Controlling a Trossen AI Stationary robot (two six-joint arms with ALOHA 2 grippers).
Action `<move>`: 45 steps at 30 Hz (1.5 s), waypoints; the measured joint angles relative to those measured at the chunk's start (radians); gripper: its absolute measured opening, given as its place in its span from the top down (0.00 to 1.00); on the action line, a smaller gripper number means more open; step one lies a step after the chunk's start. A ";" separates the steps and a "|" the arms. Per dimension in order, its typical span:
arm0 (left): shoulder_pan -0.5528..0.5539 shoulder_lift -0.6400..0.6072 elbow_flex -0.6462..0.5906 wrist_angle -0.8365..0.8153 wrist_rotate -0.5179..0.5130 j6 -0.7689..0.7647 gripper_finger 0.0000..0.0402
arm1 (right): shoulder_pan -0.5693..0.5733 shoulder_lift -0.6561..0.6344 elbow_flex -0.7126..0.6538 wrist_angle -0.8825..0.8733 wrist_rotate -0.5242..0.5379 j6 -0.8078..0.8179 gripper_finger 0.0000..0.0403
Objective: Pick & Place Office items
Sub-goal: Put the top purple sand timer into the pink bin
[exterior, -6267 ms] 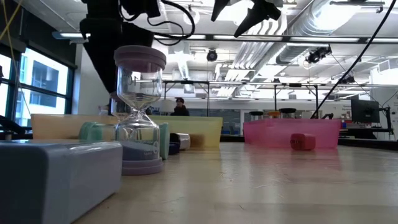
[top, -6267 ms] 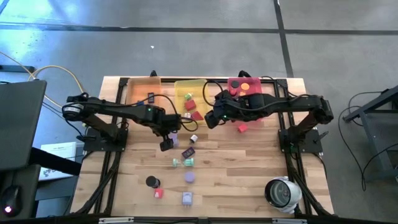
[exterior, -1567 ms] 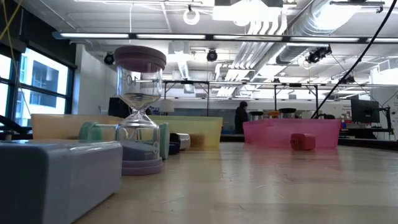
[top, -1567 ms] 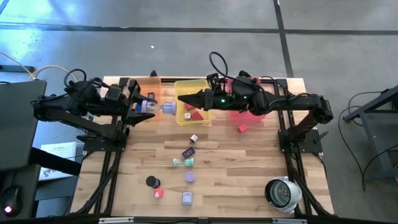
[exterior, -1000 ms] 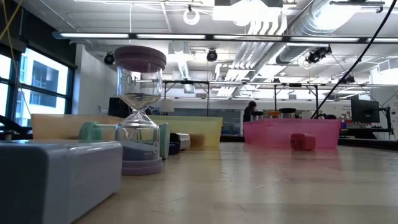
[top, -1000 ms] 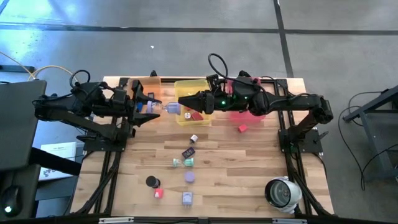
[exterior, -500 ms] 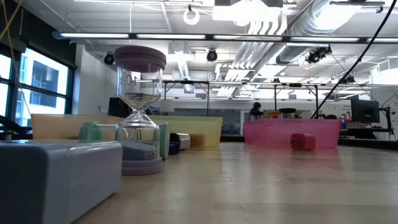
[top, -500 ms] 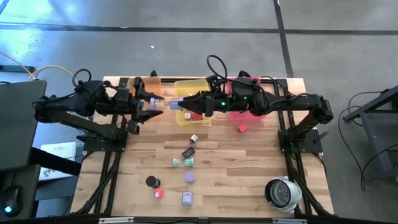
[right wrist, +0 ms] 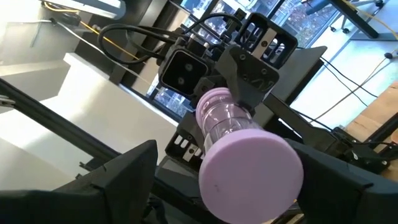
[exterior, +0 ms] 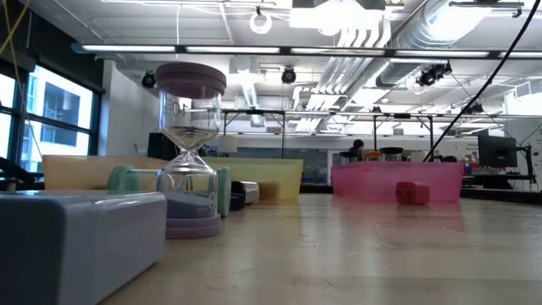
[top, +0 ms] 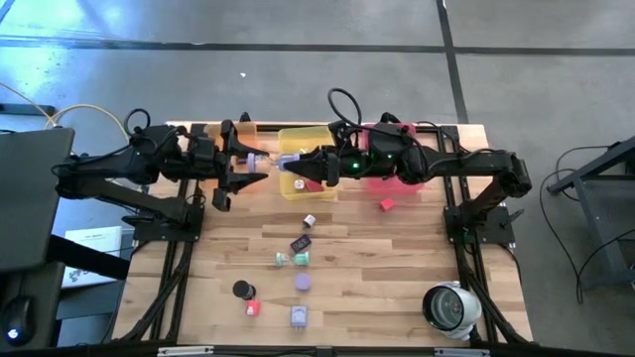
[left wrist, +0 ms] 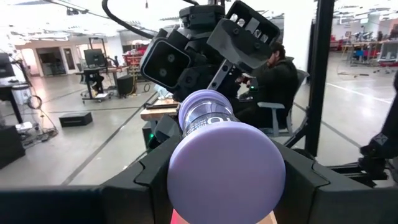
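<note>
Your left gripper (top: 246, 171) clamps one end of the hourglass (top: 270, 164) in the air over the table's back edge, near the yellow tray (top: 303, 131). The right gripper (top: 295, 171) faces it, fingers spread around the other cap without pinching. It looks like a handover midway. Some red pieces lie in the trays. Left on the table: a red cube (top: 386, 204), a white cube (top: 310, 220), a dark rectangle (top: 301, 242), a purple disc (top: 303, 283), a black disc (top: 241, 289) and others.

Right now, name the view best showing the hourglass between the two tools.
Right wrist view: the hourglass shows cap and clear body. Left wrist view shows mostly its end cap; high view, a sliver between left tool and right tool; low view misses it.
</note>
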 joint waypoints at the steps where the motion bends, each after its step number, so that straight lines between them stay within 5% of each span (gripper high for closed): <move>1: 0.004 0.004 0.000 0.004 -0.001 0.007 0.54 | -0.005 0.000 0.000 0.000 -0.010 0.000 0.19; 15: 0.071 0.059 0.000 0.033 0.076 -0.014 0.54 | -0.019 0.001 -0.001 -0.027 -0.046 0.003 0.21; 27: 0.071 0.059 0.000 0.034 0.075 -0.017 0.54 | -0.053 0.001 -0.001 -0.038 -0.134 -0.012 0.58; 45: 0.049 0.060 -0.001 0.025 0.067 0.037 0.41 | -0.052 0.001 0.000 -0.089 -0.193 -0.114 0.58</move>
